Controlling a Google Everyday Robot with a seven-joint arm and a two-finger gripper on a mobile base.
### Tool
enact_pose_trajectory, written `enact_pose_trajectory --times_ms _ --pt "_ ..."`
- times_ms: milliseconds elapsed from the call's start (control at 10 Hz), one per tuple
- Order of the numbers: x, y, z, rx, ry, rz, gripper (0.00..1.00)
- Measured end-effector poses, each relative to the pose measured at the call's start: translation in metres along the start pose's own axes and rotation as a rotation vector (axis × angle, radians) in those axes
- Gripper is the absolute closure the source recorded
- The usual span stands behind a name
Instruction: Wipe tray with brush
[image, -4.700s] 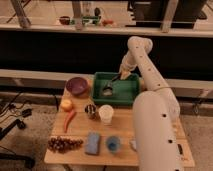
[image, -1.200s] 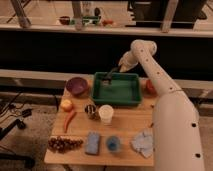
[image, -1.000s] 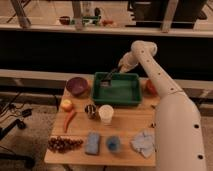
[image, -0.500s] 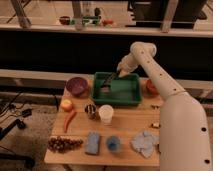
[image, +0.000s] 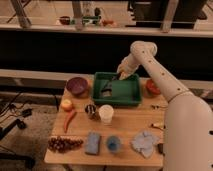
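The dark green tray (image: 131, 93) sits at the back middle of the wooden table. My gripper (image: 122, 76) hangs over the tray's back edge, right of centre. It is shut on the slim dark brush (image: 107, 89). The brush slants down and to the left from the gripper. Its head rests on the tray floor in the left half.
A purple bowl (image: 77, 86) stands left of the tray and a red object (image: 152, 88) right of it. In front are a white cup (image: 106, 114), a dark can (image: 91, 110), a blue sponge (image: 92, 142), a blue cup (image: 113, 144), a crumpled cloth (image: 145, 142), grapes (image: 62, 144), a carrot (image: 70, 120) and a fruit (image: 66, 104).
The gripper has shifted slightly along the tray's back edge, and the brush head is still in about the same place in the tray's left half.
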Motion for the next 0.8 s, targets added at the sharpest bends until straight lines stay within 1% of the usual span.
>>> enact_pose_trajectory --times_ms 200,300,500,600,800 --pt "0.008 0.002 0.005 -0.031 0.010 -0.007 0.91" --pt "0.016 0.004 0.007 -0.048 0.020 -0.006 0.91" --pt "0.048 0.014 0.009 -0.082 0.052 0.012 0.91" --pt "0.060 0.016 0.008 -0.089 0.066 0.024 0.91" --pt "0.078 0.018 0.005 -0.089 0.089 0.047 0.91"
